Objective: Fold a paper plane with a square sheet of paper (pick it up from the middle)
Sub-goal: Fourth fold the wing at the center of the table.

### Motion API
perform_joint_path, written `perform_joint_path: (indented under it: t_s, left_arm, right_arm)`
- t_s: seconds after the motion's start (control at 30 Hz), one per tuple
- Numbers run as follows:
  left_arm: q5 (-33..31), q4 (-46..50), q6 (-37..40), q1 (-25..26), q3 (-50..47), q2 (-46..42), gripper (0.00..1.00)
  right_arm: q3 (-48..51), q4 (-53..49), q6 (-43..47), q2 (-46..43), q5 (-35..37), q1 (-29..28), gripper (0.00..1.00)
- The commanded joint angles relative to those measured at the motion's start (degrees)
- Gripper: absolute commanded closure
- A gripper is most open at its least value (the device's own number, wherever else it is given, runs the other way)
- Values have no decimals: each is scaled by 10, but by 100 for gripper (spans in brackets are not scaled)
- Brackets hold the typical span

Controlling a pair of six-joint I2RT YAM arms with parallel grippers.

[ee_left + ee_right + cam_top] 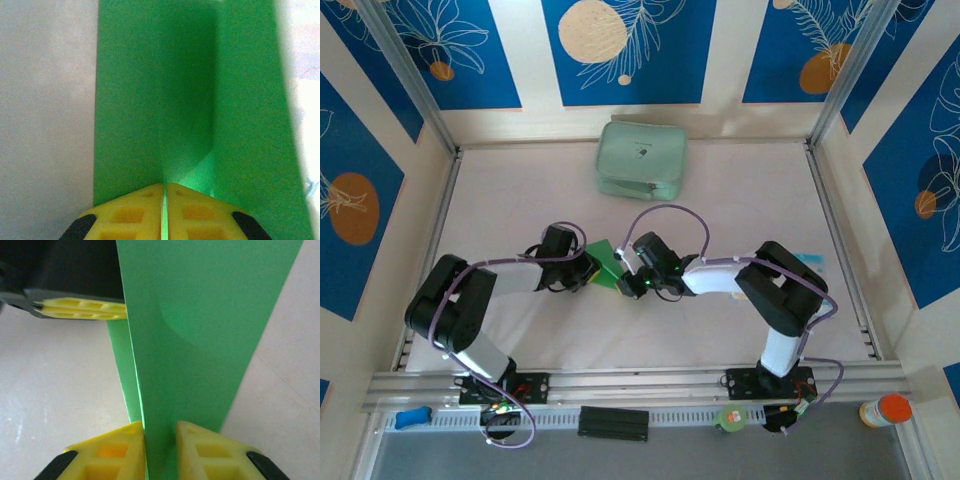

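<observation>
Overhead, top view: green paper [603, 260] near worktop [750, 210] middle, between left fingers [591, 268] and right fingers [626, 284]. Both sets right at paper. Mint pouch [641, 158] at back, well apart.

Left wrist: left fingers [158, 194] pressed together, tips on paper's face. Fold line runs up paper.

Right wrist: right fingers [136, 433] a little apart, paper [200, 330] standing in gap. Left fingers [82, 309] touch paper's far part.

Overhead view, wrist close-ups sharing green paper [150, 100]
</observation>
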State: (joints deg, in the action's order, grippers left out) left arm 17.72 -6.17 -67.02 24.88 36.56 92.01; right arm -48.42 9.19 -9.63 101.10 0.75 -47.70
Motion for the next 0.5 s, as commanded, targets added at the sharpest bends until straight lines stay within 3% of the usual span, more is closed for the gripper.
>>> perform_joint_path:
  t_s: [0.0,0.23,0.47]
  left_arm:
    - [-11,24,12,4,-3,13,88]
    - [-12,24,11,4,-4,13,88]
    - [-11,24,12,4,-4,11,88]
  right_arm:
    - [1,-16,-8,-18,-13,0,78]
    - [-4,-26,-6,-6,-6,-2,79]
    - [-12,-27,-11,12,-23,-2,86]
